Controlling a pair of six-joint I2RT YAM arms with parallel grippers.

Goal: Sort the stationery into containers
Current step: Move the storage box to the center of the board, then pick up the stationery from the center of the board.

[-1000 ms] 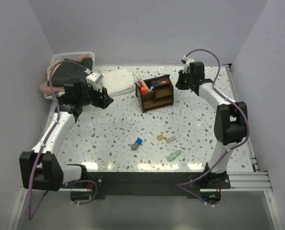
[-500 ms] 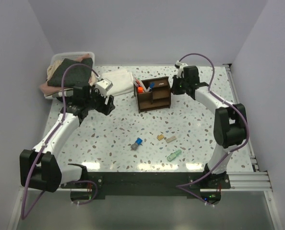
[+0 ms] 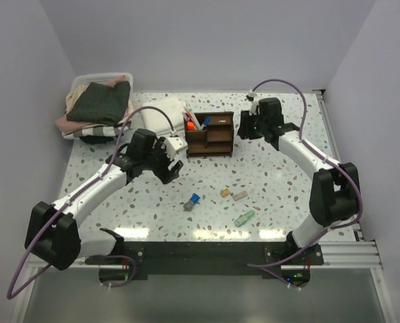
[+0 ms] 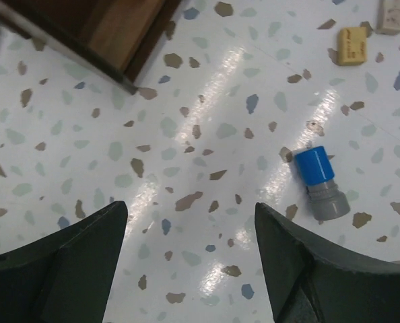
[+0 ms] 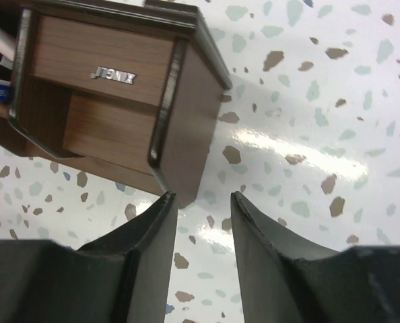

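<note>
The dark brown organiser [image 3: 213,142] stands at the back middle of the table, with an orange highlighter and pens [image 3: 193,123] upright in its left section. My right gripper [image 3: 242,126] is open just right of it. In the right wrist view its left fingertip [image 5: 161,208] meets the organiser's corner [image 5: 186,134], with nothing between the jaws. My left gripper [image 3: 175,156] hovers open left of the organiser, empty [image 4: 190,205]. A blue-capped grey marker [image 4: 319,182] lies ahead of it to the right. Tan bits [image 3: 225,192] [image 3: 240,196] and a green bit [image 3: 244,218] lie on the table.
A white bin of folded clothes [image 3: 99,101] sits at the back left corner, with a white folded cloth [image 3: 161,111] beside it. Walls close in the table on three sides. A metal rail [image 3: 336,141] runs along the right edge.
My left arm swung right from the clothes to beside the organiser. My right gripper came in at the organiser's right side and opened. The organiser turned squarer and shifted slightly left.
</note>
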